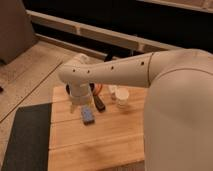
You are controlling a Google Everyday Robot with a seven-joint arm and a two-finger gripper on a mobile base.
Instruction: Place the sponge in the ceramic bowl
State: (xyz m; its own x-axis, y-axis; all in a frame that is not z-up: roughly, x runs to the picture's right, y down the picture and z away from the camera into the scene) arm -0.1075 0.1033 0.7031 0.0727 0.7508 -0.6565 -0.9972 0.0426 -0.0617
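Observation:
The blue-grey sponge [88,116] lies flat on the wooden table [105,142], left of centre. My gripper [81,103] hangs from the white arm directly behind and above the sponge, well clear of it. The ceramic bowl [94,88] is mostly hidden behind the wrist, and only dark slivers of it show on either side.
A dark oblong object [100,104] lies just right of the sponge. A white cup [122,98] stands further right, with a small clear cup [113,92] behind it. A dark mat [25,137] borders the table's left side. My arm's large white body covers the right of the view.

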